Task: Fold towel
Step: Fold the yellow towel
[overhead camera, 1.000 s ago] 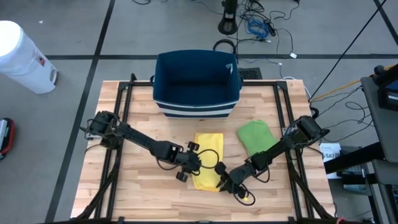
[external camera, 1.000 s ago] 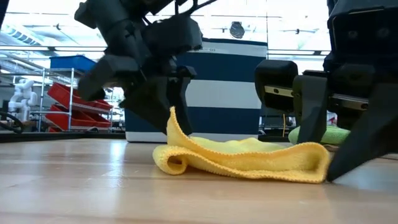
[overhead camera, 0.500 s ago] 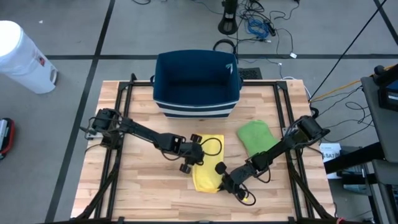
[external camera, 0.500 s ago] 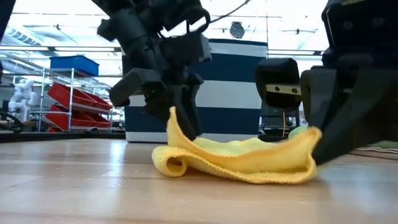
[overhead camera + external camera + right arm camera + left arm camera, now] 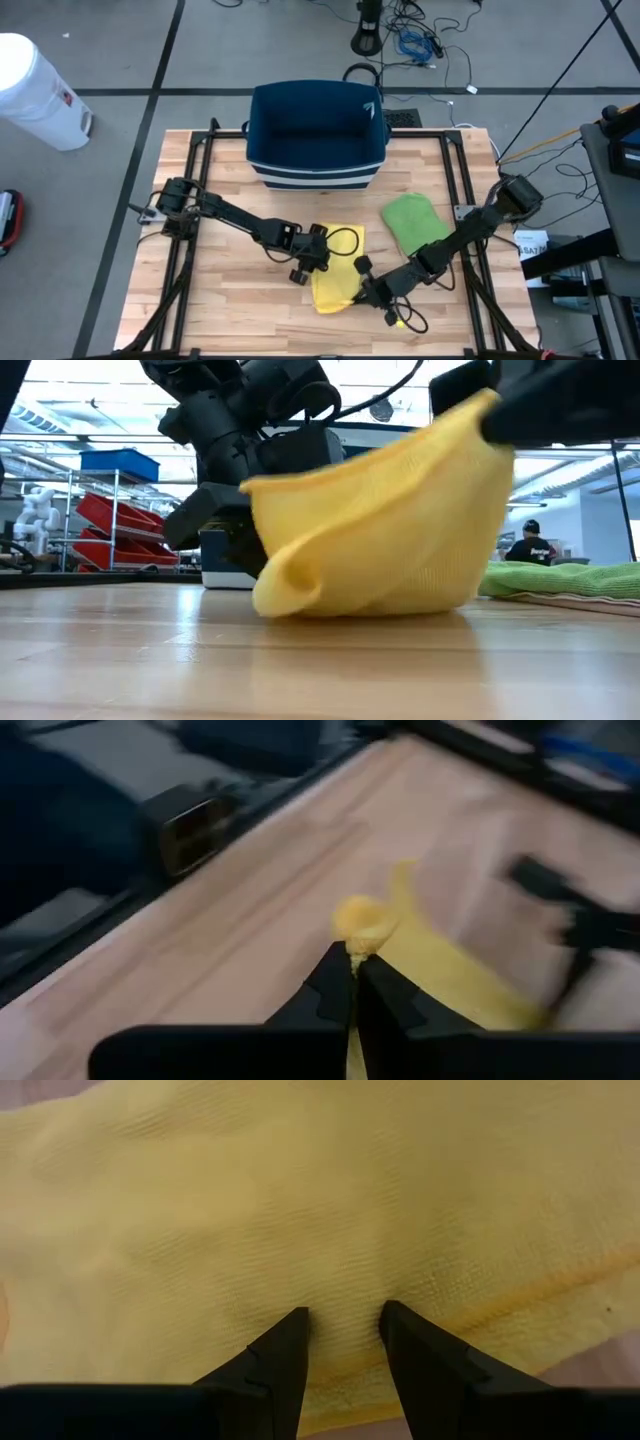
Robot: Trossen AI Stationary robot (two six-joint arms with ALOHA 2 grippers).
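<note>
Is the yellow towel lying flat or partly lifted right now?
Partly lifted. The right gripper is shut on one edge of the yellow towel, raising it into a hump, while the rest lies on the table.

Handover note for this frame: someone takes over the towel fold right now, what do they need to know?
Right gripper: shut on the yellow towel's near edge, lifted off the table.
Left gripper: fingers apart, pressed onto the yellow towel at its left side, nothing pinched.
Things: yellow towel at table centre front, one end raised; green towel lies flat to its right; blue basket behind.
Done: edge grasped and lifted.
Left: carry the edge over, lay it down, release, flatten.
</note>
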